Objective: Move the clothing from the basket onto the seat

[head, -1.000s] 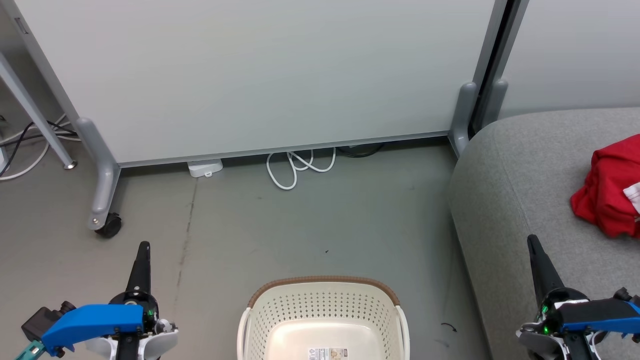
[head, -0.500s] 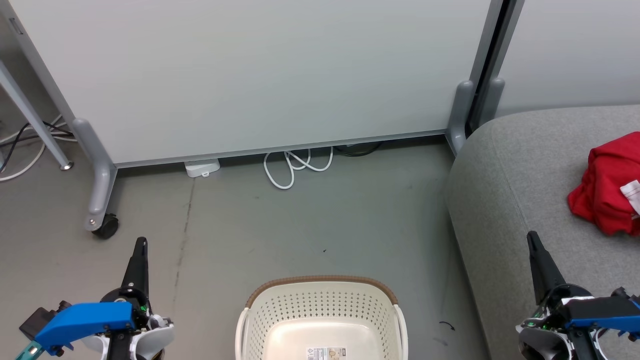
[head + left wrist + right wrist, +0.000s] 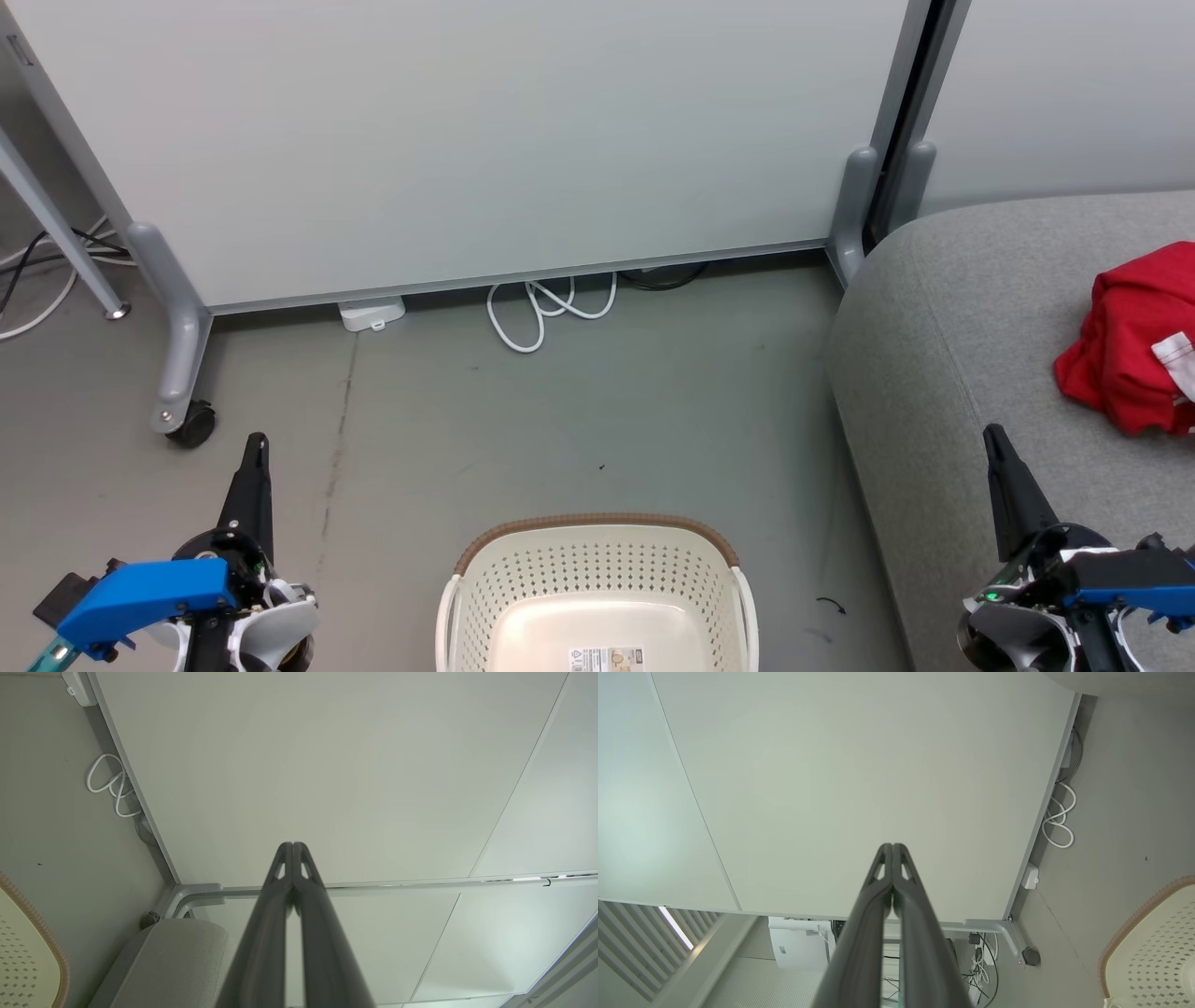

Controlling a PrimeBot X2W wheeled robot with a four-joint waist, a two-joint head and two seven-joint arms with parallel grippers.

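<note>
Red clothing point(image 3: 1134, 341) with a bit of white trim lies crumpled on the grey seat point(image 3: 962, 373) at the right edge of the head view. The cream perforated basket point(image 3: 597, 569) with its brown rim stands on the floor at bottom centre, and its visible bottom holds only a label. My left gripper point(image 3: 254, 446) is shut at lower left, pointing up over bare floor, left of the basket. My right gripper point(image 3: 995, 439) is shut at lower right, over the seat's front part, below the clothing. Both wrist views show the fingers point(image 3: 293, 847) point(image 3: 893, 848) pressed together with nothing between them.
A pale partition panel point(image 3: 467, 140) on grey feet with a castor point(image 3: 191, 425) stands behind the floor space. A white cable loop point(image 3: 546, 308) and a small white box point(image 3: 372, 313) lie at its base. More cables point(image 3: 37, 280) trail at far left.
The whole head view has shifted slightly, so the camera moved. Both grippers stay shut and have turned slightly; the clothing lies unmoved on the seat.
</note>
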